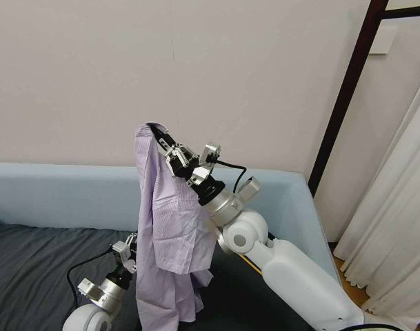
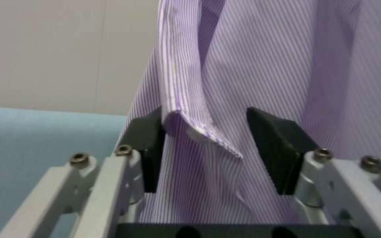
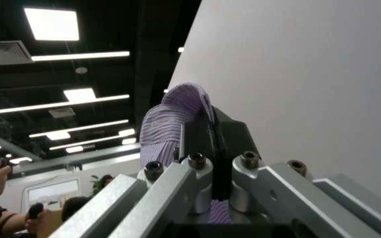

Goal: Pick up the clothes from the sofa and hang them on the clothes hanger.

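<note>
Shirt (image 1: pixel 172 227) hangs from right gripper (image 1: pixel 161 141) (left gripper (image 2: pixel 210 148) agape around edge).

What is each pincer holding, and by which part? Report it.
Right pincer is shut on the purple shirt at its topmost fold. Left pincer holds nothing: open, straddling a lower shirt edge.

Arms (image 1: pixel 299 276): white rounded shells, silver wrist rings.
Right claw (image 1: pixel 161 143): silver bars, black pads (image 3: pixel 233 134), round-headed screws (image 3: pixel 197 159).
Left claw (image 1: pixel 130 243): the same build.
Cables (image 1: pixel 232 167): black loops; perhaps a yellow strip.
</note>
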You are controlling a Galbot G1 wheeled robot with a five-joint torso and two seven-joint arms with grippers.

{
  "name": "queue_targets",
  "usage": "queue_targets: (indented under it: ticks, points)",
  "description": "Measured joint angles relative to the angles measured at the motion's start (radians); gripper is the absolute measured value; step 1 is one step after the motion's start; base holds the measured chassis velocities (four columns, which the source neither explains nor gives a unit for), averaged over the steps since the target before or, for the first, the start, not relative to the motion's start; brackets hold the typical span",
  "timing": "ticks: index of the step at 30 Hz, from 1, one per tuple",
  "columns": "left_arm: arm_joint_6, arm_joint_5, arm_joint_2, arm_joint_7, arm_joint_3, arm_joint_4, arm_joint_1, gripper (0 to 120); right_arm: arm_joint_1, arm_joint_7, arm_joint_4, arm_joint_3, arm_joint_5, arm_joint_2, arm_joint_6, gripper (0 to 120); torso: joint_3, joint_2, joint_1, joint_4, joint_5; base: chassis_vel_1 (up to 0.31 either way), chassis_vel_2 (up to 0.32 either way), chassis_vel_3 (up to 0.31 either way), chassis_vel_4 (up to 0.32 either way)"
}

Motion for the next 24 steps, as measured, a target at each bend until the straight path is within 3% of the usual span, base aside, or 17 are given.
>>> queue_targets:
  ticks: [3,6,8,13,18,24]
  points:
    - [-0.001,-0.001,0.001,0.003,-0.007,-0.001,0.005,41,-0.005,-0.003,-0.009,0.007,-0.001,0.0,0.002,0,0.0,0.0,0.0,0.0,0.0,0.0,0.0,0.0,0.0]
    - [-0.004,-0.008,0.009,0.008,-0.024,-0.021,0.022,22,-0.016,-0.009,-0.022,0.024,-0.002,-0.001,0.006,0,0.0,0.0,0.0,0.0,0.0001,0.0,0.0,0.0,0.0]
    - [-0.005,-0.009,0.01,0.008,-0.026,-0.023,0.024,20,-0.017,-0.009,-0.023,0.026,-0.002,-0.001,0.007,0,0.0,0.0,0.0,0.0,0.0001,0.0,0.0,0.0,0.0]
    - [-0.014,-0.023,0.014,0.007,-0.042,-0.04,0.031,1,-0.034,-0.013,-0.019,0.041,-0.003,-0.009,0.007,0,0.0,0.0,0.0,0.0,0.0,0.0,0.0,0.0,0.0]
    - [-0.019,-0.052,0.022,-0.003,-0.068,-0.078,0.042,0,-0.059,-0.014,-0.021,0.06,-0.009,-0.02,0.012,0,0.0,0.0,0.0,0.0,-0.0002,0.0,0.0,0.0,0.0]
    - [-0.011,-0.163,0.053,-0.059,-0.145,-0.195,0.025,0,-0.11,-0.049,-0.038,0.106,-0.011,-0.036,0.024,0,0.0,0.0,0.0,0.0,0.0,0.0,0.0,0.0,0.0]
